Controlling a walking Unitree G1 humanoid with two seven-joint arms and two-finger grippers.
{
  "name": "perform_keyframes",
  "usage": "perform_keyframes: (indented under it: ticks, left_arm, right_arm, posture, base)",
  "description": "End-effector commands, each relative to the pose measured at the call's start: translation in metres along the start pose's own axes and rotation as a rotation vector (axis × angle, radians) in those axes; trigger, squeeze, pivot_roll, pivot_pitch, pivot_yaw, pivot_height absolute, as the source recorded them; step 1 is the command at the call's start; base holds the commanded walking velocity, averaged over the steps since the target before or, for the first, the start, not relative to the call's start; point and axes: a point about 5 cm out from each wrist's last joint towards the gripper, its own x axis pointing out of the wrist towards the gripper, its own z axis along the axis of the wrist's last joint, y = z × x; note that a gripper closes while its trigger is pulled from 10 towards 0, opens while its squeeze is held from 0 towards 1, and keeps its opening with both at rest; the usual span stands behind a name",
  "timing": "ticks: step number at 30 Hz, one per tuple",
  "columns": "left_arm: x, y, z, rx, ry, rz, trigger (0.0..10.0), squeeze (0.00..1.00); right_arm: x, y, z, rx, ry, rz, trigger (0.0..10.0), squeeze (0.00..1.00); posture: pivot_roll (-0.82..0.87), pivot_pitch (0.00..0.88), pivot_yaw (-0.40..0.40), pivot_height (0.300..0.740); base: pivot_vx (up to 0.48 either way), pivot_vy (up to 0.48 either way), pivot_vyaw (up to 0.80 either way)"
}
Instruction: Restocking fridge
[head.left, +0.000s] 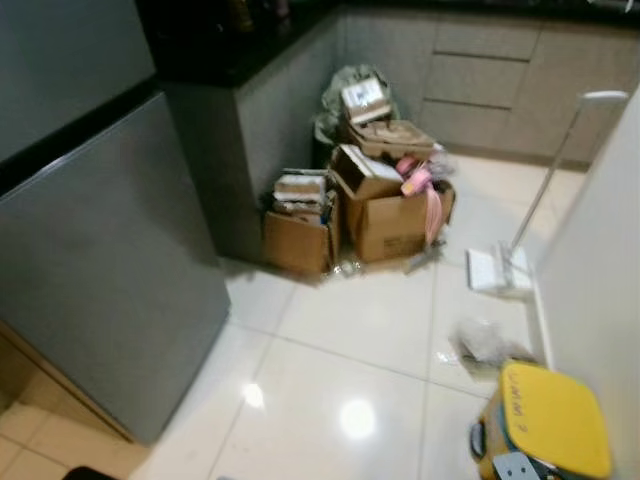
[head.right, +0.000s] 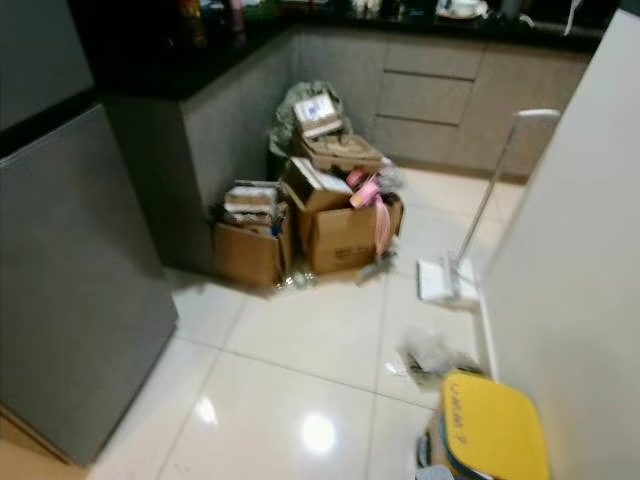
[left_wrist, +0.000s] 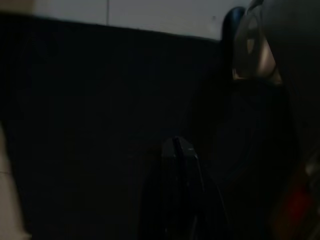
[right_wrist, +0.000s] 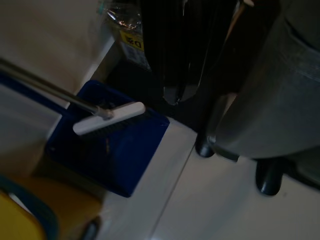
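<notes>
Fridge (head.left: 100, 260): far left, beside dark-topped surface (head.left: 215, 55); grey, smooth, doors closed. Judged heavy, rigid, slick-faced; best taken at door edge, no handle discernible.
Cardboard boxes (head.left: 365, 200): centre, piled in corner on floor.
Flat mop (head.left: 500, 268): right, against wall.
Yellow-lidded bin (head.left: 545, 420): near right.
Left pincer (left_wrist: 180, 200): dark, opening indeterminable.
Right pincer (right_wrist: 177, 92): hanging idle, fingers together, empty.
</notes>
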Motion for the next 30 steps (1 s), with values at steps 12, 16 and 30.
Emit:
perform_keyframes:
  ticks: [12, 16, 30]
  left_arm:
    - [0.0019, -0.0059, 0.0292, -0.021, -0.113, -0.021, 10.0, 0.0]
    - [0.002, -0.0062, 0.0293, -0.019, -0.113, -0.021, 10.0, 0.0]
    - [0.002, -0.0061, 0.0297, -0.013, -0.114, -0.022, 10.0, 0.0]
  right_arm:
    - [-0.0007, -0.003, -0.0011, 0.014, 0.006, -0.011, 10.0, 0.0]
    - [-0.001, -0.0042, -0.001, 0.013, 0.007, -0.011, 10.0, 0.0]
    - [-0.0012, -0.005, -0.0007, 0.01, 0.008, -0.006, 10.0, 0.0]
  posture:
    - [-0.04, 0.0, -0.032, 0.74]
    - [-0.04, 0.0, -0.032, 0.74]
    - [-0.04, 0.0, -0.031, 0.74]
  base:
    - [0.0, 0.0, 0.77]
    - [0.0, 0.0, 0.77]
    - [0.0, 0.0, 0.77]
